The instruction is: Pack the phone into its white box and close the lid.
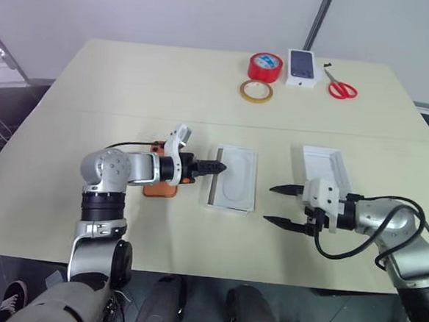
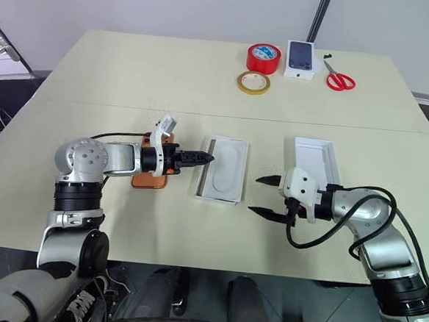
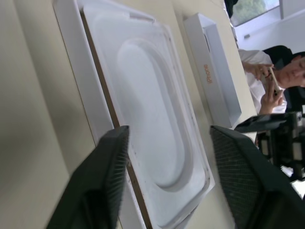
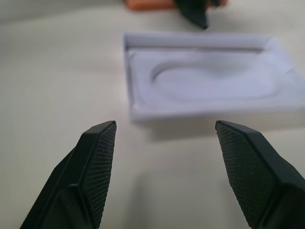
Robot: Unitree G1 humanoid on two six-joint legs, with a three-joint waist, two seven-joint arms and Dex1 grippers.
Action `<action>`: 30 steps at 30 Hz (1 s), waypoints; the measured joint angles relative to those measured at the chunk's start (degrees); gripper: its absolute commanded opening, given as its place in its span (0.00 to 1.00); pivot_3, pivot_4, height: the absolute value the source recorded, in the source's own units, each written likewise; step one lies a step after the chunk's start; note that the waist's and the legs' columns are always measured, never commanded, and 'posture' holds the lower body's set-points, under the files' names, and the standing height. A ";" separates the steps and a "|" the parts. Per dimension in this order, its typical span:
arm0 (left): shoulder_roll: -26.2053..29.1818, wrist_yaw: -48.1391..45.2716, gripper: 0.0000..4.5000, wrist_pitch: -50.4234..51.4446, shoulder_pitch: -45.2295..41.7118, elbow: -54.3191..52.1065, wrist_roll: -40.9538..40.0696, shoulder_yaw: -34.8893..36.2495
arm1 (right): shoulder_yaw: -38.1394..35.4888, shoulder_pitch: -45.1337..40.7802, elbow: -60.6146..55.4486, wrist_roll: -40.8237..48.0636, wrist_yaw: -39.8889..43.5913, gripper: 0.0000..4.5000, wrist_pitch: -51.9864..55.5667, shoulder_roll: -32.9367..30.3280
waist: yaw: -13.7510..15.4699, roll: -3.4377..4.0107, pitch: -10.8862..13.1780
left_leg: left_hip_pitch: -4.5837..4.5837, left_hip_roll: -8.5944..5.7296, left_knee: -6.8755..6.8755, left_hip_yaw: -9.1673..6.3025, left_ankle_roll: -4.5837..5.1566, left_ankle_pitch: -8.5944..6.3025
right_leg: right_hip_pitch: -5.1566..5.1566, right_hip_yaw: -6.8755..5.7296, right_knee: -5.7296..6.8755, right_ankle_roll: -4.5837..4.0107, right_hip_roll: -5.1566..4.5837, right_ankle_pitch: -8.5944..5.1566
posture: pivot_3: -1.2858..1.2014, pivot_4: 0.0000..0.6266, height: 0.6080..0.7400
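Not much packed yet, phone's still out on the tabletop (image 1: 80,85)

Nearest the robot, the right tool (image 1: 285,206) hangs over bare tabletop with its fingers spread wide, nothing in them; the left tool (image 1: 215,165) has its tips at the near-left edge of the box (image 1: 214,182) and, going by the left wrist view, its fingers are parted with nothing between them; the box sits mid-table with the white insert (image 1: 237,179) lying in it, so I'd guess that has to come out or settle first; the phone (image 1: 159,190) lies flat just left of the box, half under the left arm; the lid (image 1: 324,167) sits off to the right, open side up, well apart; further back are tape rolls (image 1: 261,76) and scissors (image 1: 340,86); so loading and closing are both still to do.
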 measured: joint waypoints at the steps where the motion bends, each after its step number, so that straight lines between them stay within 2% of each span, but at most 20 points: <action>1: 0.64 -0.19 0.64 -0.90 0.00 -0.05 0.06 -0.39 | -0.18 -1.59 0.76 0.96 -0.59 0.65 0.72 0.95 | -0.02 0.00 0.00 | 0.00 0.01 0.00 0.00 0.00 0.00 | -0.01 0.00 0.00 0.00 0.01 0.00 | 0.52 0.24 1.00; 3: 1.92 -0.72 0.64 -2.62 0.00 -0.63 0.38 -1.16 | -0.52 -3.84 1.21 2.47 -1.39 0.48 2.41 2.48 | 0.02 0.00 0.00 | -0.02 0.01 -0.01 0.00 -0.02 0.01 | -0.03 0.00 0.00 0.00 0.01 0.00 | 0.52 0.24 1.00; 5: 2.93 -1.26 0.64 -5.44 0.08 -1.45 0.77 -1.22 | -0.56 -5.42 1.73 2.89 -2.31 0.23 2.81 3.47 | 0.04 0.01 0.01 | -0.07 0.01 0.00 0.00 -0.03 0.02 | -0.06 0.00 0.00 0.00 -0.01 0.00 | 0.52 0.24 1.00; 7: 4.27 -2.48 0.64 -10.73 1.10 -3.78 1.75 -1.56 | -0.03 -6.94 2.45 2.29 -3.51 0.01 2.50 4.99 | 0.04 0.01 0.01 | -0.10 0.01 0.01 0.00 -0.10 0.06 | -0.09 0.01 -0.01 0.00 -0.02 0.00 | 0.52 0.24 1.00; 11: 10.74 -9.57 0.64 -28.28 9.17 -11.62 8.18 -6.91 | 5.51 -9.37 4.96 -3.71 -6.09 0.01 0.10 7.88 | -0.25 0.04 0.00 | -0.10 0.01 -0.16 0.09 -0.30 0.17 | -0.21 0.11 -0.02 -0.04 -0.03 0.00 | 0.52 0.24 1.00; 16: 18.37 -18.45 0.64 -46.37 17.05 -11.23 16.05 -10.92 | 14.79 -12.16 10.21 -13.87 -7.41 0.01 -4.22 9.37 | 0.11 0.07 0.01 | -0.31 0.00 -0.27 0.08 -0.14 0.11 | -0.54 0.09 -0.01 -0.17 -0.08 0.07 | 0.52 0.24 1.00; 21: 17.28 -18.97 0.64 -56.57 19.05 -6.72 20.02 -10.87 | 18.27 -16.63 15.04 -19.12 -7.59 0.01 -7.56 10.50 | 0.23 0.07 0.01 | -0.35 -0.02 -0.21 0.08 -0.09 0.08 | -0.55 0.08 -0.02 -0.18 -0.15 0.07 | 0.52 0.24 1.00; 30: 14.84 -16.58 0.64 -57.31 22.44 -8.44 20.33 -10.44 | 23.24 -22.24 22.63 -24.00 -5.04 0.01 -13.86 14.00 | -0.30 0.06 0.00 | -0.33 0.03 -0.23 0.06 -0.07 0.08 | -0.56 0.05 0.05 -0.16 -0.06 0.08 | 0.52 0.24 1.00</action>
